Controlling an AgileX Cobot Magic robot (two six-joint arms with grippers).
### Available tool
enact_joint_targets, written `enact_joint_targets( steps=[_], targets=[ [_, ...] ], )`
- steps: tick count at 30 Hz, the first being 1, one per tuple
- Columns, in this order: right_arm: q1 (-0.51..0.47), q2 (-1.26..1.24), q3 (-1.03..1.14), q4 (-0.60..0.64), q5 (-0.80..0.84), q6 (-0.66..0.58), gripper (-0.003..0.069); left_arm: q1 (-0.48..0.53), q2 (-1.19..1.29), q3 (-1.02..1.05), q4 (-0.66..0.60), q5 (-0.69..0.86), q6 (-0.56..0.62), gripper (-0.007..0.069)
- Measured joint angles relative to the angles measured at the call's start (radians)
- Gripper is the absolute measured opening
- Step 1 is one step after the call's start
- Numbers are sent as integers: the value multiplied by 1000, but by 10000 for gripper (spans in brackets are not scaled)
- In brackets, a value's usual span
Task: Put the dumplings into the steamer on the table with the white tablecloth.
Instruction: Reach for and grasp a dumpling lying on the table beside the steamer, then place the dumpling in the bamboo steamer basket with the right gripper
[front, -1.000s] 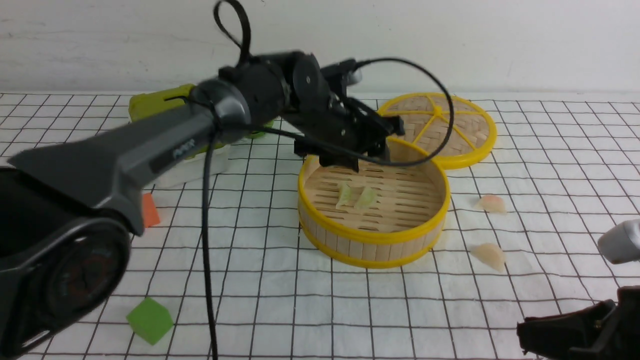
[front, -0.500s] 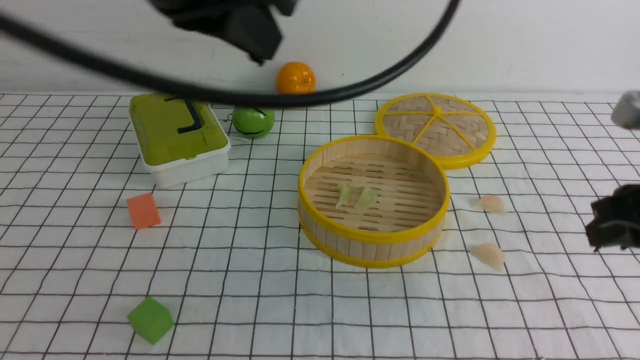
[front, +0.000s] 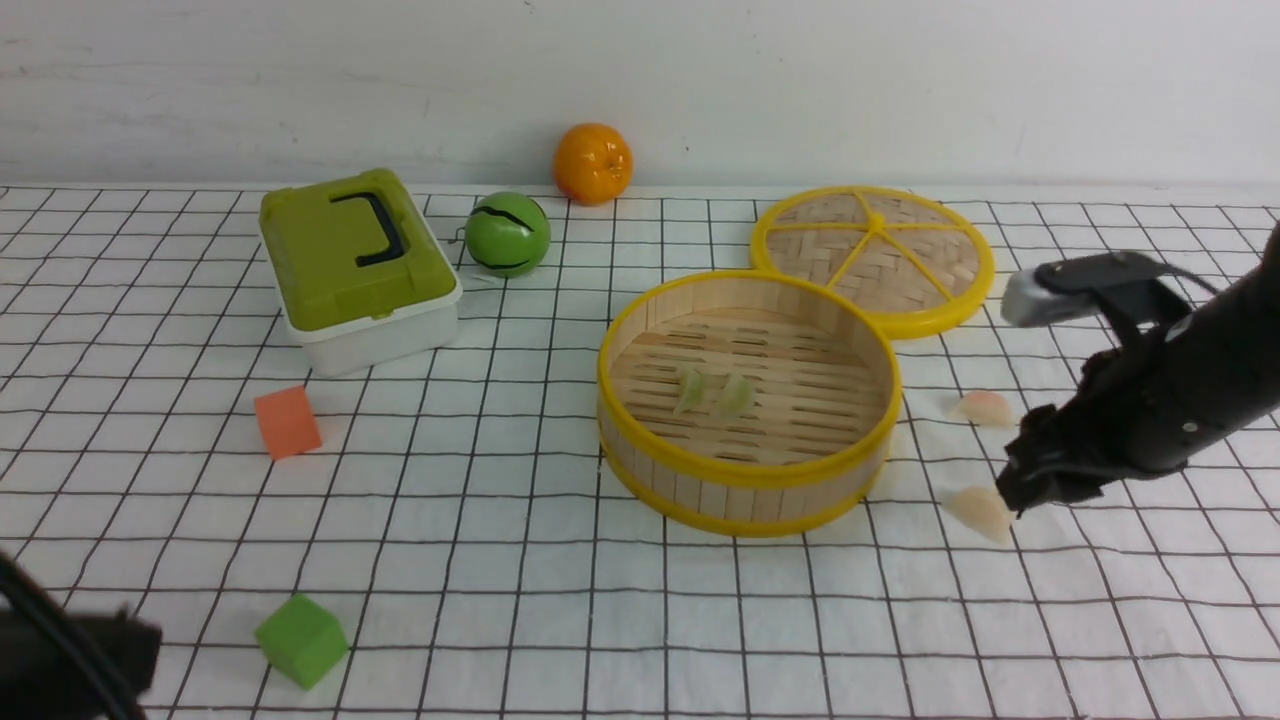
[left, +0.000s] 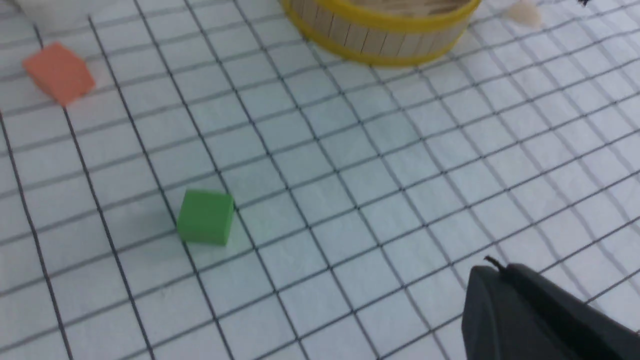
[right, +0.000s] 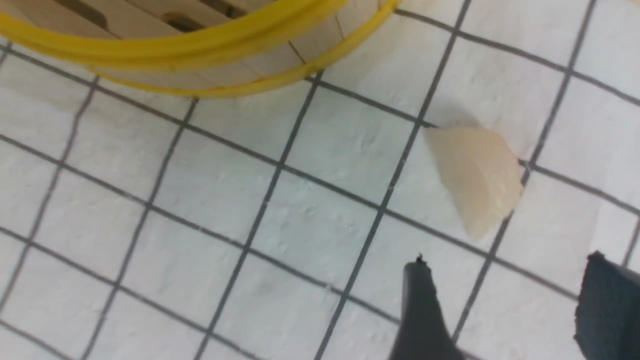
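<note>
White wall at the back, and the table (front: 1150, 640) under the white tablecloth (front: 480, 520) with its black grid was pretty busy. The right gripper (right: 506, 295) had its jaws spread wide and empty, tips low over the cloth. The nearer pinkish dumpling (right: 477, 175) lay just ahead of them on the steamer (front: 745, 478) side, not yet between the fingers. Its long axis ran roughly along the line of reach, a bit slanted, narrow end toward the jaws, so closing across the short width looked like the plan once the arm pushed forward. That arm was clearly the nearer one. The left gripper (left: 500, 287) sat closed with nothing in it, well apart, down by the green cube (left: 206, 216). The front view made tip and dumpling look like they touched; only the right wrist view showed the strip of cloth between them. The front view gave what the wrist missed though: two green dumplings (front: 735, 395) already on the steamer floor, and the second pinkish dumpling (front: 985, 408) on the cloth farther back, near the lid (front: 872, 258).
</note>
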Motion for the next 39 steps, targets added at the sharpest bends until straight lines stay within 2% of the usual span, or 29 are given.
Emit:
enact_joint_targets(
  steps=[5, 8, 14, 15, 17, 20, 27, 30, 33, 36, 39],
  targets=[
    [30, 97, 0, 2, -123, -95, 407, 0, -18, 165, 57, -74, -6, -13],
    [40, 122, 0, 1, -175, -104, 406, 0, -18, 222, 74, -114, -6, -13],
    [45, 170, -1, -22, -270, -110, 342, 0, -18, 290, 89, -227, -6, -13],
    [45, 174, -1, -22, -270, -110, 335, 0, -18, 290, 89, -232, -6, -13],
    [46, 186, -4, -22, -268, -110, 267, 0, -18, 290, 90, -260, -6, -13],
    [47, 186, -8, -20, -253, -110, 206, 0, -18, 290, 93, -278, -6, -13],
    [48, 114, -57, -19, -151, -94, 198, 0, -18, 291, 93, -262, -24, -13],
    [55, 70, -111, 24, -135, -40, 197, 0, -18, 292, 95, -278, -25, -13],
    [104, 37, -197, 158, -156, 15, 195, 0, -18, 292, 98, -325, -25, -13],
    [184, 67, -228, 254, -282, -20, 188, 0, -18, 292, 100, -329, -25, -13],
    [222, 132, -231, 303, -399, -49, 185, 0, -18, 292, 100, -330, -25, -13]
  ],
)
